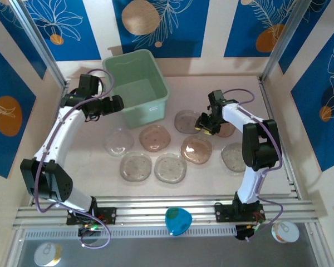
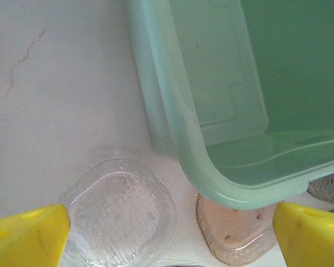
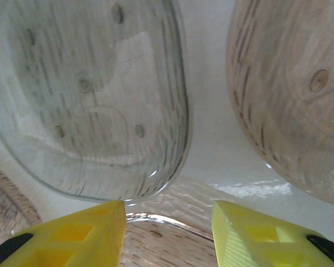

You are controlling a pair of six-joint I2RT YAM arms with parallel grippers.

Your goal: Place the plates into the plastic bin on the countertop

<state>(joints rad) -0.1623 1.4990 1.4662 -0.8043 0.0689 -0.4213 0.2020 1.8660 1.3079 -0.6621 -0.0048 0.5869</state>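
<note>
The mint-green plastic bin (image 1: 136, 86) stands at the back left of the countertop (image 1: 211, 92). Several plates lie in front of it, clear ones (image 1: 136, 166) and pinkish ones (image 1: 155, 137). My left gripper (image 1: 114, 105) hovers open at the bin's near left corner (image 2: 234, 183), above a clear plate (image 2: 119, 211) and a pinkish plate (image 2: 239, 236). My right gripper (image 1: 205, 125) is low among the plates, jaws partly apart. Between its fingers (image 3: 72, 236) shows the rim of a pinkish plate (image 3: 167, 242). A grey plate (image 3: 89, 94) and another pinkish plate (image 3: 289, 94) lie beyond.
Metal frame posts (image 1: 42, 47) and blue patterned walls close in the back and sides. A metal rail (image 1: 156, 214) runs along the near edge with a blue object (image 1: 178, 221) on it. Two cans (image 1: 285, 231) sit below the rail.
</note>
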